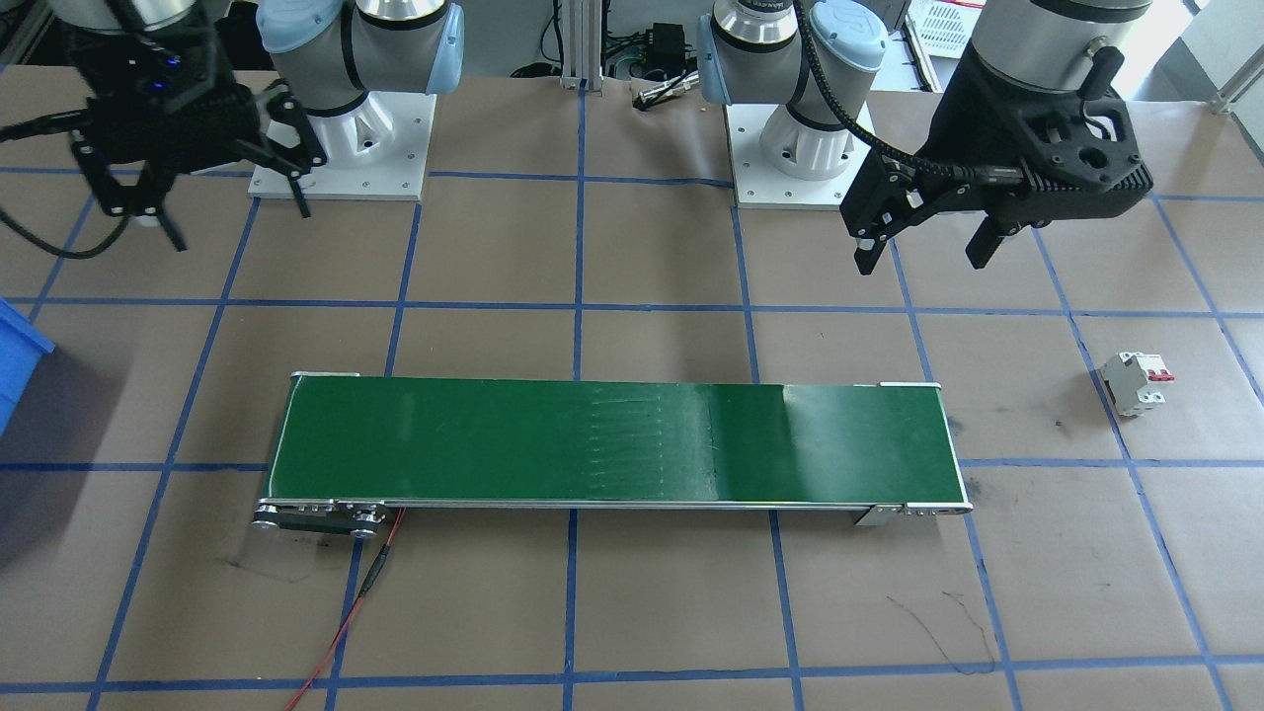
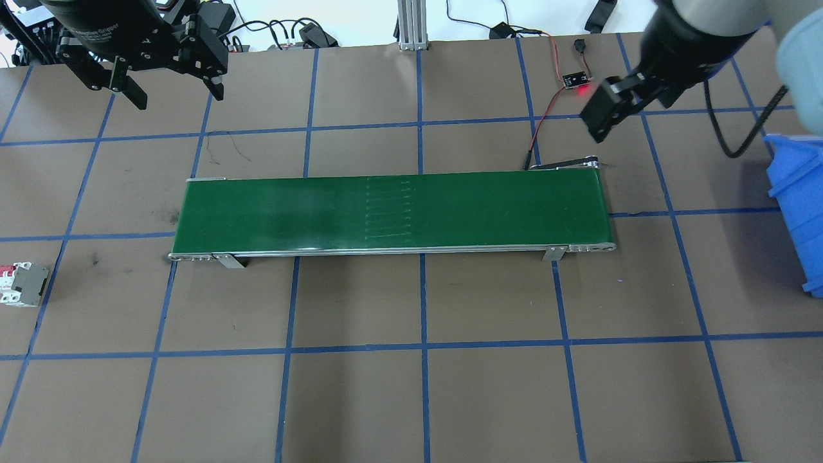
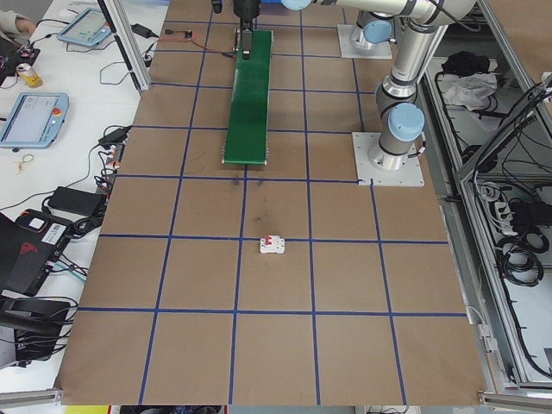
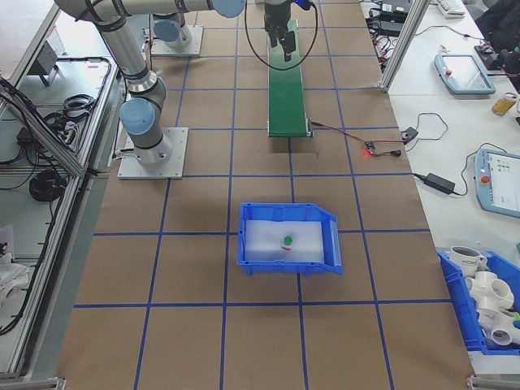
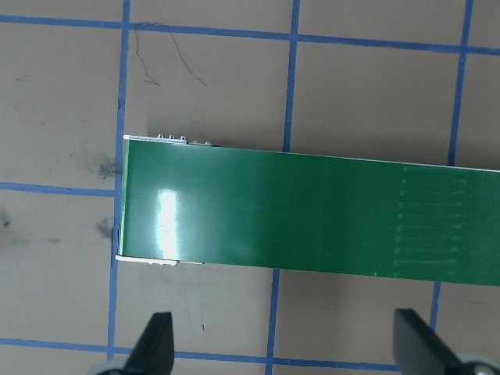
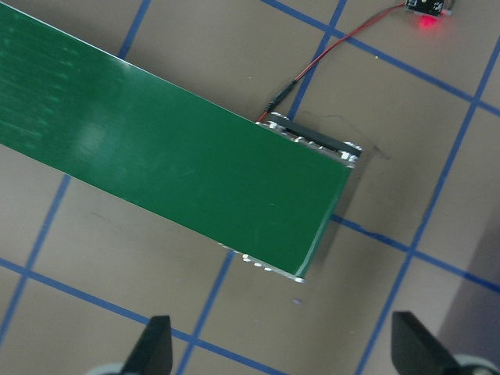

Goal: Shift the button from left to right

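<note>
The button, a green cap on a white base, lies inside the blue bin on its white liner; only the exterior right view shows it. My left gripper hangs open and empty above the table behind the left end of the green conveyor belt. From its wrist camera, both fingertips frame that belt end. My right gripper also stands open with nothing in it, above the belt's right end, well away from the bin.
A white circuit breaker with red switches lies on the table at my far left. The blue bin sits at my far right. A red-lit sensor board and its wires lie behind the belt's right end.
</note>
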Tool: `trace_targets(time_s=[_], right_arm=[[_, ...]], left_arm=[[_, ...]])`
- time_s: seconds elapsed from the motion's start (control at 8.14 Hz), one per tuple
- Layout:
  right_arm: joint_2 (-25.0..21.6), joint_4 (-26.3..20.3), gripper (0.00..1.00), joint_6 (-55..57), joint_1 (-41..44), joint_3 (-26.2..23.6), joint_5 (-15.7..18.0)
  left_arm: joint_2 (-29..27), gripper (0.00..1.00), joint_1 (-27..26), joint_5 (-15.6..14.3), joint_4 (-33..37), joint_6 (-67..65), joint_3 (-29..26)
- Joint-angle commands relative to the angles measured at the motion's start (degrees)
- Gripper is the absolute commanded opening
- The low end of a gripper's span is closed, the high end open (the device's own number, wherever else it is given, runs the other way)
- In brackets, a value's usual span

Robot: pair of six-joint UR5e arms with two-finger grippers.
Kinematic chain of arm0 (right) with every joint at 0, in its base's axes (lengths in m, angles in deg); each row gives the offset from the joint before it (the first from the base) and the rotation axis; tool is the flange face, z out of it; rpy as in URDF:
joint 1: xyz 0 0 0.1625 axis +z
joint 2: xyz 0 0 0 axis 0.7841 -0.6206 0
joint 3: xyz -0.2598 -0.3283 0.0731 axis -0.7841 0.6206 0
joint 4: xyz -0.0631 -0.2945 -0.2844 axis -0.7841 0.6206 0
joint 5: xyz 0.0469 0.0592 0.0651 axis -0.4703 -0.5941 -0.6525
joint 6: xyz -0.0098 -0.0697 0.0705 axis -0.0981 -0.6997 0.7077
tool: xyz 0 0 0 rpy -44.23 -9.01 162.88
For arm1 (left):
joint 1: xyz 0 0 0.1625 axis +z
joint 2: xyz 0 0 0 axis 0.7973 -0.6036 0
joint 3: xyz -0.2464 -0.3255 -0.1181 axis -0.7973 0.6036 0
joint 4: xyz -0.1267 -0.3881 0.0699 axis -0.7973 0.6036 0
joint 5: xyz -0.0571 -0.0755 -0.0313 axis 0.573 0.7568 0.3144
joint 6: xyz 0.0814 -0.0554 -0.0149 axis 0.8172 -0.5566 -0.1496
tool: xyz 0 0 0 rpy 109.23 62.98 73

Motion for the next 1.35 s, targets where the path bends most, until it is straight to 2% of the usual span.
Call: trace_targets(time_s=[0.0, 1.23], right_arm=[[0.6, -1.2, 1.00, 20.7, 8.0, -0.5, 0.1], [0.5, -0.6, 1.00, 21.3, 7.9, -0.6, 0.8]], left_arm=[[0.0, 1.00, 0.0, 0.0, 0.0, 0.0, 0.0], [0.0, 1.00, -0.1, -0.2, 0.7, 0.5, 0.1]])
